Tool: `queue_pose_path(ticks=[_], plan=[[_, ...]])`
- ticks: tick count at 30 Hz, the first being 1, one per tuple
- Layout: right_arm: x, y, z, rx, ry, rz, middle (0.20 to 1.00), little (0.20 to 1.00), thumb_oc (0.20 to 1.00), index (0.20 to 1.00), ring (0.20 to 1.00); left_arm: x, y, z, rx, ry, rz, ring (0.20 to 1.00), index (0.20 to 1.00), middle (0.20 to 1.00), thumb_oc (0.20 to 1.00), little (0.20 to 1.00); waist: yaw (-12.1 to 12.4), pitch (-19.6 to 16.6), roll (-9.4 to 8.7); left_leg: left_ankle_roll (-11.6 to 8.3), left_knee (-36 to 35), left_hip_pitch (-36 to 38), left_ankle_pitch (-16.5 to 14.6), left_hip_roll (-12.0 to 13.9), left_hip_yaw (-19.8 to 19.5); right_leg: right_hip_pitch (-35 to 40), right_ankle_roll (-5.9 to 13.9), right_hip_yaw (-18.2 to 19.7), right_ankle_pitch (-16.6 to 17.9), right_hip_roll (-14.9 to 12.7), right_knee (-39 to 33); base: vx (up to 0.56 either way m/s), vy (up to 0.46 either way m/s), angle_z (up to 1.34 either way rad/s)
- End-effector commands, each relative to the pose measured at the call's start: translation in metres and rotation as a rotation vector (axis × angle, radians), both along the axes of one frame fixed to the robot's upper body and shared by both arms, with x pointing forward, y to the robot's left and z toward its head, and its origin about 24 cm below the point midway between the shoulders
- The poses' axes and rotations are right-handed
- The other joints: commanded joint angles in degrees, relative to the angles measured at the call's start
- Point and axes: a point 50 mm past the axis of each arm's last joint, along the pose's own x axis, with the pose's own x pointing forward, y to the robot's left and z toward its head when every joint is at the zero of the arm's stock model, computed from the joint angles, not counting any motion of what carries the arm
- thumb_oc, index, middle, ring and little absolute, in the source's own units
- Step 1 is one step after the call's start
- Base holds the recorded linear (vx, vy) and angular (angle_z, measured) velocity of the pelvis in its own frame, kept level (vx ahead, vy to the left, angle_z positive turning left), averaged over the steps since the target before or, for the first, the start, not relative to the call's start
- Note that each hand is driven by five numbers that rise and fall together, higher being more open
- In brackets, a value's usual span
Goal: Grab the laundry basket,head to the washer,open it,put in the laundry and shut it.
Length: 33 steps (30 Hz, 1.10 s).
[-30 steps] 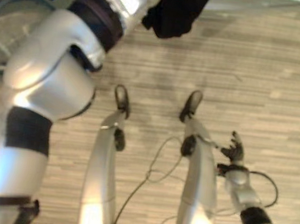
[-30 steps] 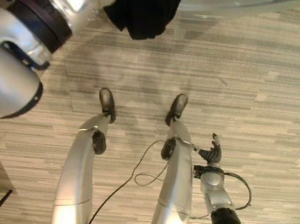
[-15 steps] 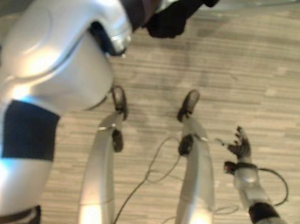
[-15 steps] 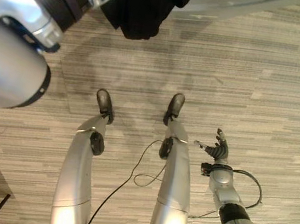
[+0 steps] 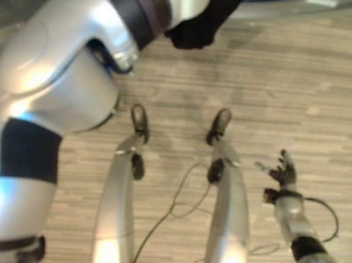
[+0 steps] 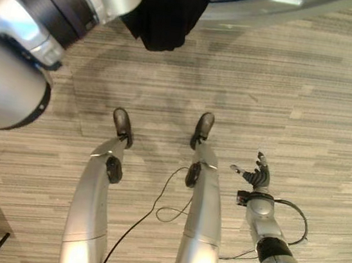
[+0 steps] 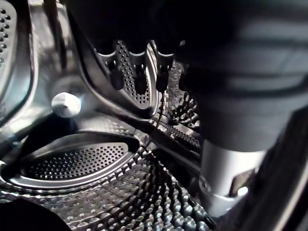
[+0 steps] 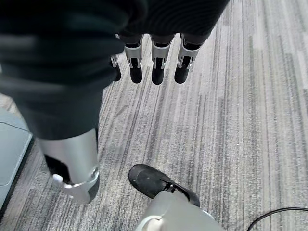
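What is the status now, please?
Left hand inside washer drum, fingers relaxed, holding nothing. Right hand open, idle above floor. Dark cloth hangs by left arm.

The washer drum surrounds the left hand, whose fingers hang relaxed inside it, apart from the perforated wall. A dark garment hangs beside the left arm, in front of the washer's rim and above the floor. The right hand is well apart from the washer, low over the floor on the robot's right side, with its fingers spread and nothing in it
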Motion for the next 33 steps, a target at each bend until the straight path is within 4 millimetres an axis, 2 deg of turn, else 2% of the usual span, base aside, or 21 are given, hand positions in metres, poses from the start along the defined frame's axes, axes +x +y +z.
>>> queue_pose_path(ticks=[1,6,9,10,11,13,14,15,17,18,19,21,22,24,26,27,28,30,31,32,33], plan=[[-0.017,-0.025,-0.009,-0.014,0.049,-0.102,1.000,1.000,1.000,1.000,1.000,-0.051,-0.033,0.035,-0.005,-0.175,-0.152,1.000,1.000,1.000,1.000,1.000,0.46,-1.67,1.60,1.83,-11.91,0.97,4.48,-0.76,1.22,4.15,-0.69,0.32,-15.04,1.48,13.57,0.00,0.000,0.00],[-0.024,-0.019,-0.017,0.005,0.060,-0.087,1.000,1.000,1.000,1.000,1.000,-0.039,-0.010,0.022,-0.045,-0.135,-0.203,1.000,1.000,1.000,1.000,1.000,0.95,-1.03,1.48,1.54,-12.74,2.25,4.76,-0.75,0.97,5.42,-0.50,-0.24,-14.81,1.60,12.79,-0.01,-0.002,0.00],[-0.032,-0.009,-0.028,0.027,0.076,-0.064,1.000,1.000,1.000,1.000,1.000,-0.022,0.020,-0.012,-0.090,-0.063,-0.278,1.000,1.000,1.000,1.000,1.000,1.50,-0.21,1.16,0.88,-14.60,4.90,5.45,-0.62,0.81,7.66,-0.36,-0.89,-14.40,1.80,11.29,-0.04,-0.011,0.02],[-0.033,-0.009,-0.028,0.024,0.080,-0.063,1.000,1.000,1.000,1.000,1.000,-0.021,0.021,-0.014,-0.091,-0.060,-0.277,1.000,1.000,1.000,1.000,1.000,1.41,-0.29,1.22,0.86,-14.73,5.11,5.50,-0.61,0.81,7.86,-0.37,-0.92,-14.36,1.83,11.17,-0.04,-0.007,0.04],[-0.038,-0.004,-0.033,0.037,0.084,-0.055,1.000,1.000,1.000,1.000,1.000,-0.014,0.036,-0.033,-0.119,-0.002,-0.313,1.000,1.000,1.000,1.000,1.000,1.76,0.04,1.08,0.51,-15.72,6.45,5.93,-0.62,0.69,9.05,-0.34,-1.24,-13.94,1.86,10.11,-0.04,-0.001,0.04],[-0.042,-0.003,-0.037,0.038,0.096,-0.055,1.000,1.000,1.000,1.000,1.000,-0.010,0.044,-0.045,-0.133,0.038,-0.332,1.000,1.000,1.000,1.000,1.000,1.82,0.11,1.09,0.28,-16.47,7.53,6.29,-0.56,0.71,10.07,-0.30,-1.47,-13.69,1.93,9.41,-0.04,-0.003,0.01],[-0.047,-0.001,-0.041,0.041,0.104,-0.054,1.000,1.000,1.000,1.000,1.000,-0.007,0.053,-0.060,-0.168,0.097,-0.374,1.000,1.000,1.000,1.000,1.000,2.04,0.22,1.04,-0.03,-17.33,8.85,6.77,-0.60,0.77,11.34,-0.35,-1.67,-13.36,2.03,8.48,-0.06,-0.030,0.00],[-0.053,0.001,-0.045,0.041,0.115,-0.064,1.000,1.000,1.000,1.000,1.000,0.002,0.070,-0.092,-0.232,0.213,-0.417,1.000,1.000,1.000,1.000,1.000,2.86,0.56,0.87,-0.50,-18.91,10.74,7.84,-0.88,0.41,13.28,-0.30,-2.58,-13.05,2.26,7.23,-0.06,-0.030,0.02],[-0.054,0.001,-0.046,0.037,0.121,-0.063,1.000,1.000,1.000,1.000,1.000,0.002,0.071,-0.094,-0.236,0.218,-0.415,1.000,1.000,1.000,1.000,1.000,2.70,0.51,1.04,-0.54,-19.20,11.14,7.98,-0.88,0.36,13.71,-0.31,-2.68,-12.94,2.31,6.94,-0.03,-0.021,0.03],[-0.056,0.002,-0.047,0.040,0.123,-0.064,1.000,1.000,1.000,1.000,1.000,0.003,0.077,-0.104,-0.257,0.254,-0.431,1.000,1.000,1.000,1.000,1.000,3.06,0.58,0.89,-0.72,-19.74,11.77,8.29,-0.85,0.24,14.17,-0.24,-2.94,-12.90,2.39,6.65,-0.03,-0.050,0.04],[-0.059,0.004,-0.050,0.029,0.141,-0.056,1.000,1.000,1.000,1.000,1.000,0.007,0.088,-0.126,-0.307,0.335,-0.449,1.000,1.000,1.000,1.000,1.000,3.56,0.55,0.65,-0.94,-20.87,13.17,8.89,-0.82,0.06,15.60,-0.29,-3.55,-12.68,2.45,5.75,-0.03,-0.051,0.04],[-0.063,0.006,-0.053,0.025,0.154,-0.051,1.000,1.000,1.000,1.000,1.000,0.007,0.098,-0.141,-0.345,0.389,-0.462,1.000,1.000,1.000,1.000,1.000,3.59,0.51,0.54,-1.11,-21.42,14.27,9.32,-0.74,-0.10,16.87,-0.43,-3.85,-12.54,2.55,5.09,-0.03,-0.050,0.01],[-0.065,0.010,-0.056,0.026,0.167,-0.043,1.000,1.000,1.000,1.000,1.000,0.008,0.111,-0.163,-0.421,0.472,-0.492,1.000,1.000,1.000,1.000,1.000,4.03,0.45,0.21,-1.24,-22.18,15.55,9.70,-0.72,-0.44,17.90,-0.55,-4.21,-12.56,2.71,4.81,-0.02,-0.045,0.04],[-0.066,0.010,-0.057,0.023,0.172,-0.039,1.000,1.000,1.000,1.000,1.000,0.007,0.113,-0.165,-0.425,0.476,-0.489,1.000,1.000,1.000,1.000,1.000,3.76,0.39,0.27,-1.27,-22.38,15.88,9.78,-0.73,-0.45,18.23,-0.56,-4.26,-12.53,2.73,4.65,-0.01,-0.013,0.04],[-0.074,0.020,-0.065,-0.023,0.228,0.028,1.000,1.000,1.000,1.000,1.000,-0.005,0.148,-0.220,-0.611,0.631,-0.525,1.000,1.000,1.000,1.000,1.000,4.59,0.46,-0.49,-1.48,-23.00,19.77,10.13,-0.58,-0.26,21.96,-0.88,-5.24,-12.30,2.87,3.53,-0.03,0.008,0.07],[-0.076,0.022,-0.069,-0.045,0.253,0.045,1.000,1.000,1.000,1.000,1.000,-0.010,0.157,-0.234,-0.651,0.665,-0.524,1.000,1.000,1.000,1.000,1.000,4.71,0.44,-0.62,-1.41,-23.34,21.11,10.09,-0.71,-0.36,23.03,-0.84,-5.40,-12.22,2.95,3.29,0.00,0.000,0.00],[-0.077,0.023,-0.069,-0.048,0.257,0.050,1.000,1.000,1.000,1.000,1.000,-0.012,0.159,-0.235,-0.655,0.668,-0.520,1.000,1.000,1.000,1.000,1.000,4.40,0.46,-0.64,-1.41,-23.50,21.47,10.11,-0.71,-0.34,23.39,-0.83,-5.42,-12.18,2.97,3.15,-0.01,-0.029,-0.07],[-0.079,0.022,-0.078,-0.117,0.324,0.088,1.000,1.000,1.000,1.000,1.000,-0.031,0.174,-0.265,-0.747,0.754,-0.560,1.000,1.000,1.000,1.000,1.000,5.66,0.42,-1.17,-1.28,-24.19,24.39,10.10,-1.17,-0.72,26.44,-0.71,-6.20,-11.92,2.54,2.18,0.00,-0.039,0.03],[-0.079,0.023,-0.078,-0.119,0.327,0.093,1.000,1.000,1.000,1.000,1.000,-0.032,0.176,-0.266,-0.750,0.756,-0.556,1.000,1.000,1.000,1.000,1.000,5.39,0.50,-1.19,-1.29,-24.38,24.76,10.15,-1.19,-0.74,26.85,-0.69,-6.27,-11.87,2.56,1.98,0.04,-0.037,0.12],[-0.074,0.003,-0.079,-0.116,0.380,0.032,1.000,1.000,1.000,1.000,1.000,-0.044,0.185,-0.290,-0.799,0.884,-0.585,1.000,1.000,1.000,1.000,1.000,6.75,0.03,-1.21,-1.07,-24.87,27.09,9.76,-1.65,-1.16,29.46,-0.56,-7.03,-11.81,2.13,1.01,0.07,-0.063,0.24],[-0.068,-0.005,-0.080,-0.123,0.409,-0.018,1.000,1.000,1.000,1.000,1.000,-0.047,0.175,-0.304,-0.850,0.990,-0.668,1.000,1.000,1.000,1.000,1.000,8.17,-0.53,-0.91,-0.76,-25.18,27.95,9.61,-2.17,-1.48,30.62,-0.48,-7.70,-11.87,1.62,0.83,0.10,-0.077,0.30]])
